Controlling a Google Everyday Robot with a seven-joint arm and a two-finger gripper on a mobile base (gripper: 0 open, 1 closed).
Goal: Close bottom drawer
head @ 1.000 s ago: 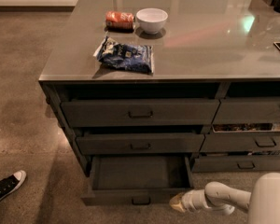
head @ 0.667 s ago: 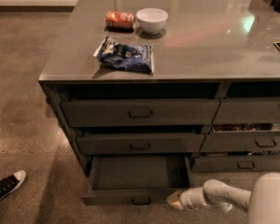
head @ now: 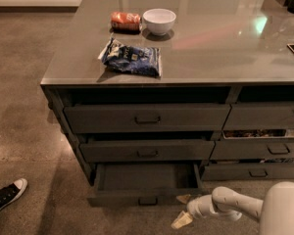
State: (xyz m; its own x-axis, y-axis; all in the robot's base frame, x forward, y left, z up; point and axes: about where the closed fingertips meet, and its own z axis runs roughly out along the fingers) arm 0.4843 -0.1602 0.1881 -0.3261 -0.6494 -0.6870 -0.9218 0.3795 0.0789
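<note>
The bottom drawer [head: 137, 198] of the left stack is pulled out. Its low dark grey front carries a small centre pull [head: 147, 200], and its plain dark tray [head: 147, 176] is bare. The two taller-fronted drawers [head: 147, 115] above it sit further in. My gripper [head: 182, 210] is low at the drawer front's right end, on the end of a white arm [head: 235, 207] that comes in from the lower right. Its fingers [head: 182, 221] are spread open and hold nothing; the upper finger is close to the drawer's front right corner.
On the countertop [head: 210, 53] lie a blue snack bag [head: 132, 58], an orange packet [head: 125, 21] and a white bowl [head: 159, 21]. The neighbouring stack [head: 264, 146] has a middle drawer slightly open. A person's black shoe [head: 7, 196] is on the floor at lower left.
My gripper has moved slightly left, closer to the right end of the bottom drawer's front. The drawer has moved in a little.
</note>
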